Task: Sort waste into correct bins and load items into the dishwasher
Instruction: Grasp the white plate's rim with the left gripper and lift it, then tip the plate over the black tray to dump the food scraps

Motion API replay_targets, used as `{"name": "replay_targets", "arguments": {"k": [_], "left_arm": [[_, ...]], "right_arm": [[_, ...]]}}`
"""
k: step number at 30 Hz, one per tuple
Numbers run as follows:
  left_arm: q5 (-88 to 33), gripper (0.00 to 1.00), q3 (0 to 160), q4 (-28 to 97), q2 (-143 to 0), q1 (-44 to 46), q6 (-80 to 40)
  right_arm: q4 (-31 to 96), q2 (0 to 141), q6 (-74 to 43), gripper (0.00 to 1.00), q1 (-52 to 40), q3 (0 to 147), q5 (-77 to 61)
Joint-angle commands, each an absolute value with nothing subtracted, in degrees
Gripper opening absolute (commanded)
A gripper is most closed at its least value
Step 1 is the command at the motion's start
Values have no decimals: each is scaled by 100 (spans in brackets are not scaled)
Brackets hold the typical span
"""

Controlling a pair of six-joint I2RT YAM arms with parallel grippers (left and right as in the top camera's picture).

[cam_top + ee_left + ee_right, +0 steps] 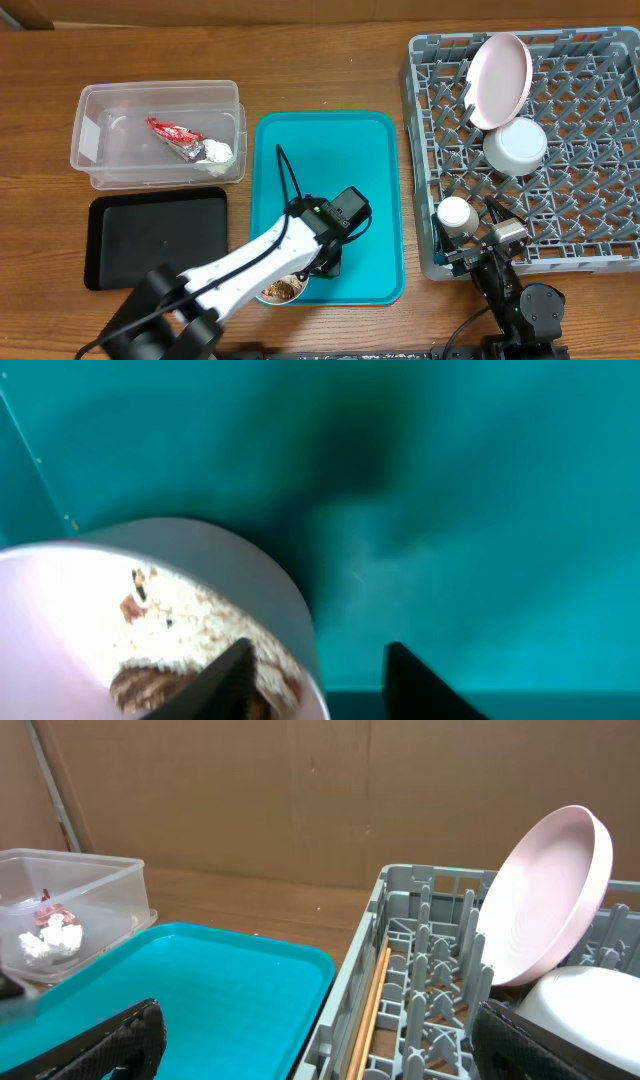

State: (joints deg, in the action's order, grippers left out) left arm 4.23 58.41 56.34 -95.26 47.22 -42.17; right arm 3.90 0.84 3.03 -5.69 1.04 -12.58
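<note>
The left gripper (316, 648) is hanging over the teal tray (330, 150), partly open and gripping nothing. It is straddling the rim of the white bowl (215, 565), which is sitting at the tray's near left edge. One finger is inside above the food scraps (165, 622). The other is outside, apart from the wall. The right gripper (320, 1055) is gaping wide and empty at the grey rack's (600, 150) near left corner.
</note>
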Motion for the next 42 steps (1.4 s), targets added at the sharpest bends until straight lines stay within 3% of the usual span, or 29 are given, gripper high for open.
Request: {"name": "replay_targets", "arguments": {"k": [1,7,16,23,28,42], "left_arm": [[617,33,5776,5627,-9828,4729,-4189],[646,4,5808,5631,-9896,4727,-4071],[722,4,6239,6154,-9760,4595,-4093],[279,4,6519,6410,-9030,3994,-4115],[-561,4,6519,6438,-8267,3020,-3795],[-4021,4,6294,6545,-7682,-884,-902]], "right_arm": [[355,34,305,100,-550,47,-1205],[355,34,305,100,-550,47,-1205],[355,34,305,100,-550,47,-1205],[355,34,305,100,-550,47,-1205],[355,34,305,100,-550,47,-1205],[355,34,305,100,-550,47,-1205]]}}
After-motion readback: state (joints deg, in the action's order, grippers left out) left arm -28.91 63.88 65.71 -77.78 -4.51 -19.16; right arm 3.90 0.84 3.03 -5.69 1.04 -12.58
